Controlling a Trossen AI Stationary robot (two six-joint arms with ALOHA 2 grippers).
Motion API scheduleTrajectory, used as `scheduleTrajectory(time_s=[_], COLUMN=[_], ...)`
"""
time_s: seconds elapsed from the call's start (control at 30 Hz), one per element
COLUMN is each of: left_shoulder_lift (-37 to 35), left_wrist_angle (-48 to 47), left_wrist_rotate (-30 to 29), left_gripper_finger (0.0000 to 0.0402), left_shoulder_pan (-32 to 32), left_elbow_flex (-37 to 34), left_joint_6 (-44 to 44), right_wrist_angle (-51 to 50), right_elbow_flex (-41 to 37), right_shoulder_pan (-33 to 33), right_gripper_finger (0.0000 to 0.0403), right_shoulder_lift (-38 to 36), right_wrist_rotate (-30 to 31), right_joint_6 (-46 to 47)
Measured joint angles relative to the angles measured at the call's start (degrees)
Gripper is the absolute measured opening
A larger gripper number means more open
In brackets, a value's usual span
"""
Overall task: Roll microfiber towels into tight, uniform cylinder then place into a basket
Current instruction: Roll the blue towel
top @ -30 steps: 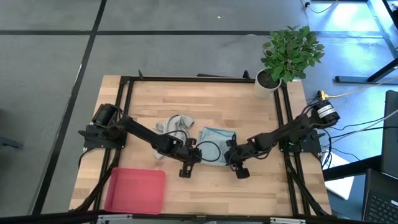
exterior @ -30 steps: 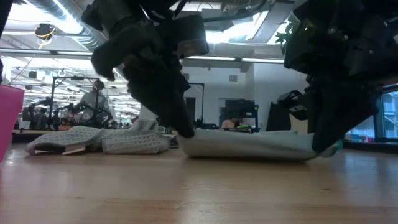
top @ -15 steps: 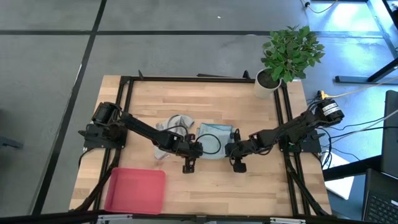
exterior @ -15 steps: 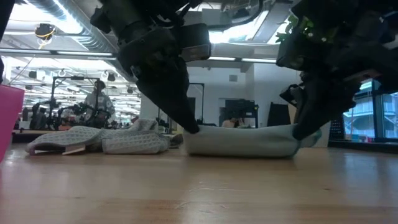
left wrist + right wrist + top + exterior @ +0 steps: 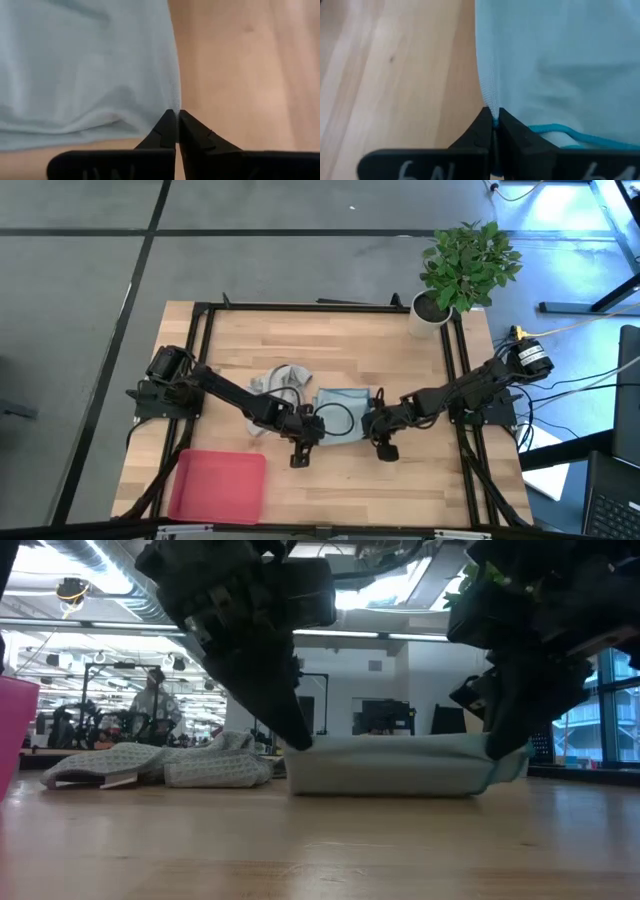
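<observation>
The pale blue-teal towel (image 5: 345, 408) is lying near the middle of the wooden table (image 5: 330, 345), stretched between the two arms. The left gripper (image 5: 173, 116) is pinching the towel's edge at one near corner, its fingers pressed together on the fabric, and the right gripper (image 5: 493, 116) is doing the same at the opposite near corner, where a brighter blue hem (image 5: 570, 136) is showing beside its fingertips. In the low view the towel (image 5: 390, 766) is sitting as a low folded band, its near edge lifted slightly off the wood, with the left gripper (image 5: 297, 743) at one end and the right gripper (image 5: 508, 754) at the other.

The light grey towel (image 5: 282, 378) is lying crumpled just beside the teal one, toward the left arm's side, touching no gripper; in the low view it (image 5: 160, 765) is spreading out in loose heaps.

The pink-red basket (image 5: 217, 485) is resting at the table's near left corner, well apart from both towels, and nothing is lying inside it. A white pot (image 5: 428, 313) holding a leafy green plant (image 5: 467, 262) is standing at the far right corner.

White markings on the right gripper's body in its wrist view are too cut off to read
</observation>
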Motion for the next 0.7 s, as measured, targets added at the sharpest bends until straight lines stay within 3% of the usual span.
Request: scheduleTrajectory(time_s=[0.23,0.7], left_shoulder_lift=[0.0,0.0], left_wrist_angle=[-0.54,-0.48], left_wrist_rotate=[-1.07,-0.76], left_gripper_finger=[0.0,0.0], left_shoulder_pan=[0.88,1.08], left_elbow_flex=[-0.02,-0.02], left_joint_6=[0.0,0.0], right_wrist_angle=[1.3,1.81], right_elbow_flex=[-0.07,-0.05], right_shoulder_pan=[-1.49,-7.05], right_gripper_finger=[0.0015,0.0015], right_shoulder_lift=[0.0,0.96], right_wrist_rotate=[6.76,8.76], right_joint_6=[1.42,1.76])
